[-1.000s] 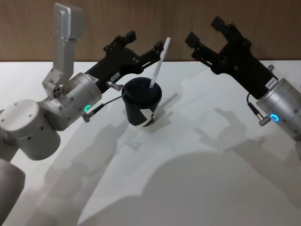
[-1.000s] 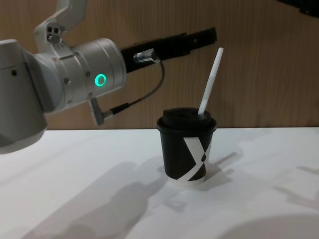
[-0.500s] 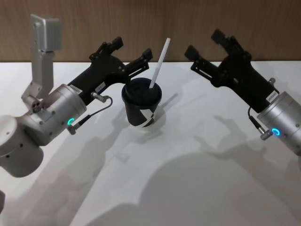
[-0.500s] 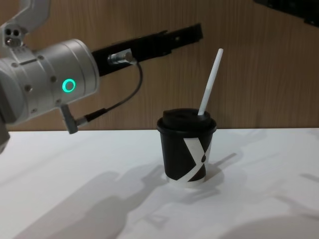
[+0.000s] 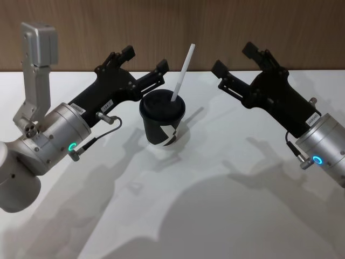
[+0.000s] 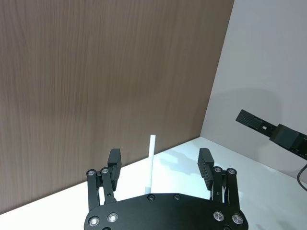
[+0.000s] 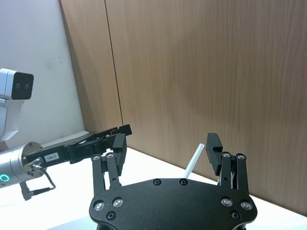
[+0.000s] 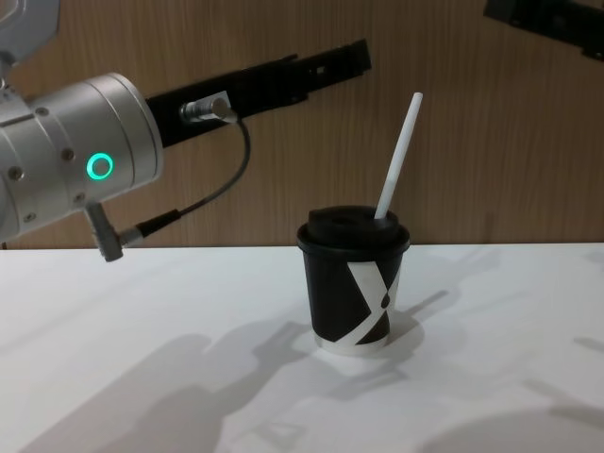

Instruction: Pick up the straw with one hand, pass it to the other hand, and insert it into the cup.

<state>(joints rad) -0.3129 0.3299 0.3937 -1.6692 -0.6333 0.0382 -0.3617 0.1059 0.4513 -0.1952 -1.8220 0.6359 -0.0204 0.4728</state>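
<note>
The black cup (image 5: pixel 161 120) with a white X mark stands upright on the white table, also low in the chest view (image 8: pixel 353 288). The white straw (image 5: pixel 183 73) pokes through its lid and leans toward the right (image 8: pixel 397 156). My left gripper (image 5: pixel 145 60) hovers open just left of the cup well above lid height, holding nothing; the straw (image 6: pixel 151 163) stands ahead of it, between its spread fingers. My right gripper (image 5: pixel 235 58) is open to the cup's right and holds nothing. The straw tip (image 7: pixel 195 160) rises ahead of its palm.
A wooden wall (image 5: pixel 178 27) runs behind the white table (image 5: pixel 178 205). A thin black cable (image 8: pixel 203 203) loops under my left wrist. The table in front of the cup is bare white surface with arm shadows.
My left arm has drawn back to the left, away from the cup. The right gripper has shifted slightly down and toward me. Cup and straw have not moved.
</note>
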